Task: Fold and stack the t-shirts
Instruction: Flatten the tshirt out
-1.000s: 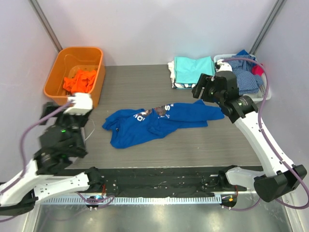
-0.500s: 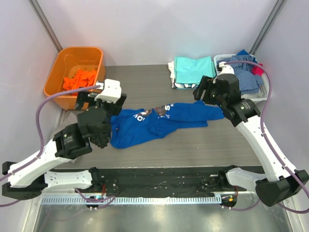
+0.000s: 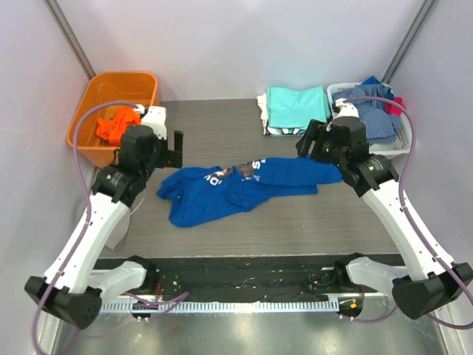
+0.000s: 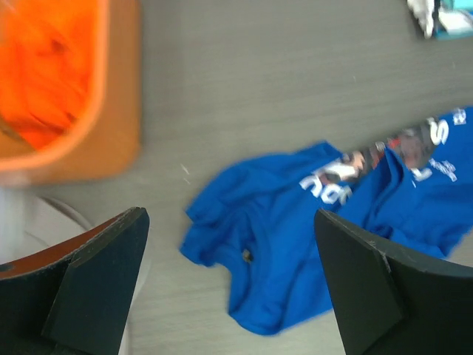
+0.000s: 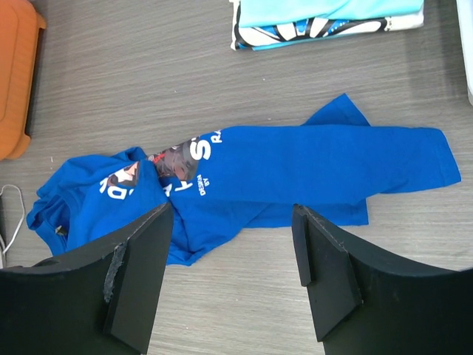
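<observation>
Mid tabletop (image 3: 222, 126): royal blue t-shirt (image 3: 236, 185) lies unfolded & rumpled, stretched left-right. White lettering + a dark print show around its middle, partly creased into a fold. Its L end is bunched; its R end runs out flatter as a narrower strip.

L gripper (image 4: 229, 216): jaws wide apart, nothing btwn them, clear of the cloth. Top view puts it above the tabletop btwn the orange bin (image 3: 111, 92) and the shirt's L end, near both, touching neither. L wrist view is blurred. It looks down on the shirt's bunched end w/ the bin's corner at upper L.

R gripper (image 5: 233, 211): jaws parted, empty, hanging over the shirt's R portion, no contact seen. In top view it sits just in front of the folded stack (image 5: 325, 15).

That stack is at back R of the tabletop. The aqua t-shirt (image 3: 297, 103) is on top; the white t-shirt (image 3: 263, 109) peeks out beneath on the L & front edges, w/ a printed pattern. It lies apart from the blue shirt.

The orange bin, back L, holds a crumpled orange t-shirt (image 3: 118, 124). Far R: white basket (image 3: 405, 146) w/ the blue-and-white checked garment (image 3: 373, 122) + a small red cloth (image 3: 395, 108) at its R edge.
</observation>
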Action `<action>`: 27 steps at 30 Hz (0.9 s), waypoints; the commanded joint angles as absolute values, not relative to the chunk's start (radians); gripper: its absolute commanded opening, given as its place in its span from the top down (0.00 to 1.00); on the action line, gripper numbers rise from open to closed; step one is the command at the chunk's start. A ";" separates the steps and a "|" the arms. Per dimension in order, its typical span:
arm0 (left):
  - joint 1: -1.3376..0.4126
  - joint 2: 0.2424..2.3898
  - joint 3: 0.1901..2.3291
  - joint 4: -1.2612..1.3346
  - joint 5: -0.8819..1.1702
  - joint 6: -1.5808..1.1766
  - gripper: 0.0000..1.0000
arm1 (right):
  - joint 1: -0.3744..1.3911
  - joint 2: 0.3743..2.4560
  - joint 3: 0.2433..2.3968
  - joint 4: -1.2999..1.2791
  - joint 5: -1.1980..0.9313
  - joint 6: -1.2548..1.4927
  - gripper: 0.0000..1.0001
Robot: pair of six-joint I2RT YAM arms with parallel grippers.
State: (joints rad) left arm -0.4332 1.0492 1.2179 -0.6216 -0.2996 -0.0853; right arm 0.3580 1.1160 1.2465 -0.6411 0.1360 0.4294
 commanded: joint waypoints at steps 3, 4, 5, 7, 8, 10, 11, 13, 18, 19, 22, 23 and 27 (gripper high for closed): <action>-0.223 1.085 1.054 -0.568 0.222 -0.255 0.00 | 0.356 1.072 1.207 -0.626 0.133 0.449 0.27; -0.215 1.075 1.043 -0.563 0.224 -0.271 0.00 | 0.356 1.069 1.198 -0.624 0.135 0.452 0.27; -0.213 1.071 1.020 -0.549 0.229 -0.287 0.00 | 0.354 1.072 1.187 -0.621 0.140 0.456 0.27; -0.213 1.054 0.993 -0.528 0.235 -0.304 0.00 | 0.354 1.078 1.141 -0.617 0.149 0.462 0.27; -0.213 1.048 0.982 -0.523 0.236 -0.307 0.00 | 0.356 1.081 1.125 -0.611 0.153 0.466 0.27; -0.213 1.039 0.974 -0.526 0.236 -0.311 0.00 | 0.356 1.088 1.071 -0.600 0.160 0.475 0.27; -0.213 1.034 0.974 -0.528 0.235 -0.310 0.00 | 0.356 1.098 1.052 -0.586 0.164 0.486 0.27; -0.212 1.025 0.971 -0.532 0.233 -0.310 0.00 | 0.353 1.106 1.009 -0.572 0.175 0.494 0.27; -0.213 1.005 0.965 -0.546 0.210 -0.304 0.00 | 0.354 1.193 0.968 -0.491 0.018 0.506 0.30; -0.213 0.997 0.962 -0.548 0.204 -0.304 0.00 | 0.357 1.210 0.969 -0.473 0.014 0.506 0.31; -0.213 0.989 0.956 -0.549 0.202 -0.304 0.00 | 0.445 1.275 1.006 -0.477 0.050 0.488 0.32; -0.212 0.989 0.951 -0.546 0.207 -0.308 0.00 | 0.472 1.288 1.018 -0.485 0.081 0.483 0.31; -0.213 0.997 0.930 -0.525 0.230 -0.328 0.00 | 0.515 1.318 1.045 -0.503 0.172 0.508 0.26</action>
State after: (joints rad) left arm -0.2192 1.0084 0.9516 -0.5720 0.1967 -0.3035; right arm 0.4858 1.3212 0.9878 -0.5354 0.0887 0.4923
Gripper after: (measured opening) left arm 0.996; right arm 0.712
